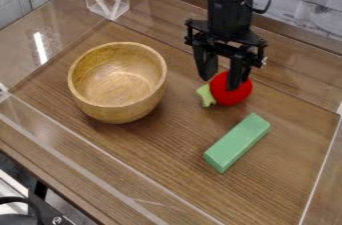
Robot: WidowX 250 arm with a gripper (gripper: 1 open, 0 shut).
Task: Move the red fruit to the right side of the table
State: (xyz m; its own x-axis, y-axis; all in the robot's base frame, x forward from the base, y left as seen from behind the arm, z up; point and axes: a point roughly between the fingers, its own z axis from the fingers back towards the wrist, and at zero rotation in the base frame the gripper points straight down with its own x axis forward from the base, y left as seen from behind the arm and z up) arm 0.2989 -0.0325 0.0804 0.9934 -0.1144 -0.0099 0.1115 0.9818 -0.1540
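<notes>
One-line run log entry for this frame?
jaws: open, straddling red fruit | bowl: left of fruit | green block: below fruit in view
</notes>
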